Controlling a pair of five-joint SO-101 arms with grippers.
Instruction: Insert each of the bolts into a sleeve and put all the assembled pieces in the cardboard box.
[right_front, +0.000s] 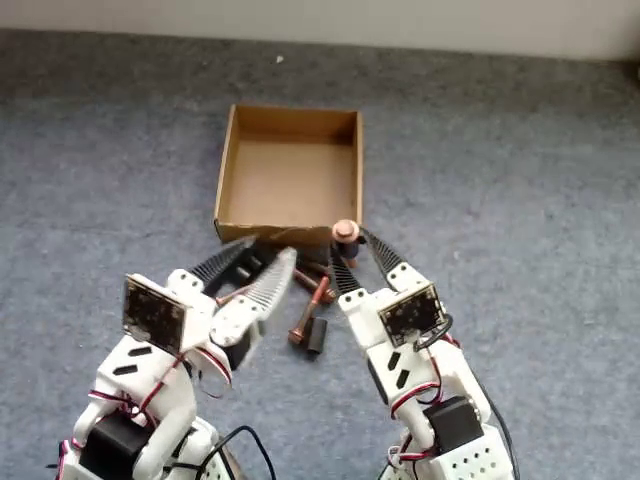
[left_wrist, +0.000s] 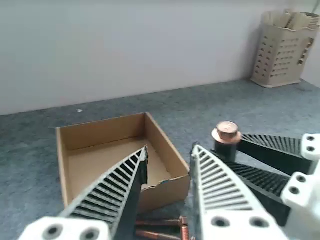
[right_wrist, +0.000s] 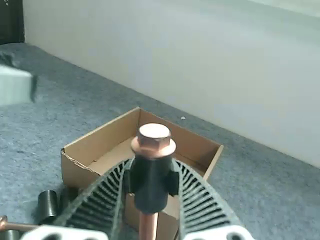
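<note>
Right gripper (right_wrist: 150, 172) is clamped tight on a black sleeve (right_wrist: 150, 189) with a copper bolt (right_wrist: 153, 141) pushed through it. The piece stands upright between the fingers, with the hex head poking out above the sleeve and a bit of shank hanging out underneath.

Left gripper (left_wrist: 170, 150) sits just beside it, about level. Its jaws are partly open and it's got nothing in it. From its own camera the held piece is off to one side of its fingers, not touching them.

Down on the grey carpet (right_front: 520, 200), under and between the two grippers, some loose bolts (right_front: 312, 298) lie flat. A loose sleeve (right_front: 316, 336) lies just beside the end of one of them, a little closer to the arm bases.

Right past both sets of fingertips is the cardboard box (right_front: 227, 170), open side up. From the high view the held bolt's head sits right at the near wall's corner, on the right gripper's side.

Way beyond the box there's a pale wall (left_wrist: 125, 45), and a beige basket (left_wrist: 282, 50) stands against it, well apart from everything else.
</note>
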